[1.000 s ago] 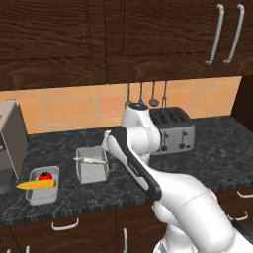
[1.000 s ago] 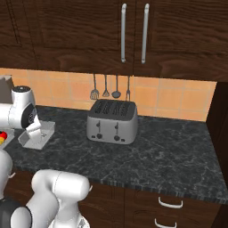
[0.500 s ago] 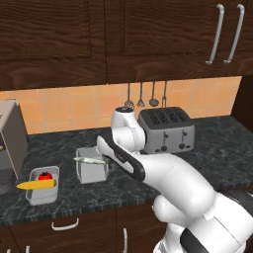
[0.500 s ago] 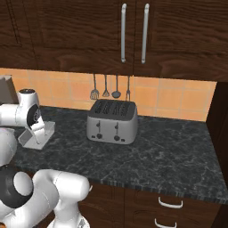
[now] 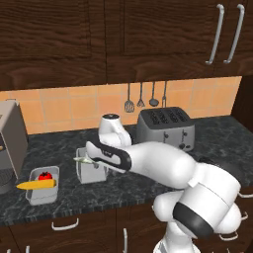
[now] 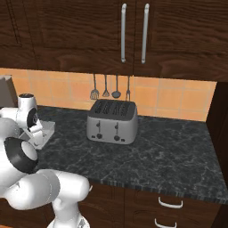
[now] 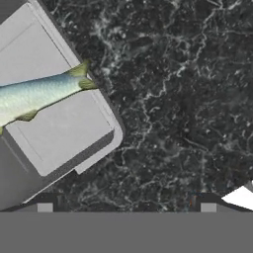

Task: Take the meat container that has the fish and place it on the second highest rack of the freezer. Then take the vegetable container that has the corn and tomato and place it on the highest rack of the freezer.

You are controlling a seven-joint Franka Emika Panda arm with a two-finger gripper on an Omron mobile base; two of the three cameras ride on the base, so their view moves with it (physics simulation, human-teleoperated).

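The meat container (image 5: 91,171) is a deep grey tub on the dark counter, with the silvery fish (image 5: 83,159) lying across its rim. In the hand view the meat container (image 7: 54,113) fills the upper left, with the fish (image 7: 39,94) across it. My gripper (image 7: 126,206) is open, its tips wide apart above bare counter just off the tub's corner. The vegetable container (image 5: 42,185) stands further left, holding the tomato (image 5: 45,175) and the corn (image 5: 35,185). The freezer is out of view.
A grey toaster (image 5: 165,129) stands right of the tub, with utensils (image 5: 141,96) hanging on the tiled wall behind. A grey appliance (image 5: 10,143) stands at the counter's far left. Dark wood cabinets hang overhead. The counter (image 6: 147,151) stretches to the right.
My arm has swung left and down, bringing the hand closer to the meat container. The jaws stayed open. Both containers stayed put.
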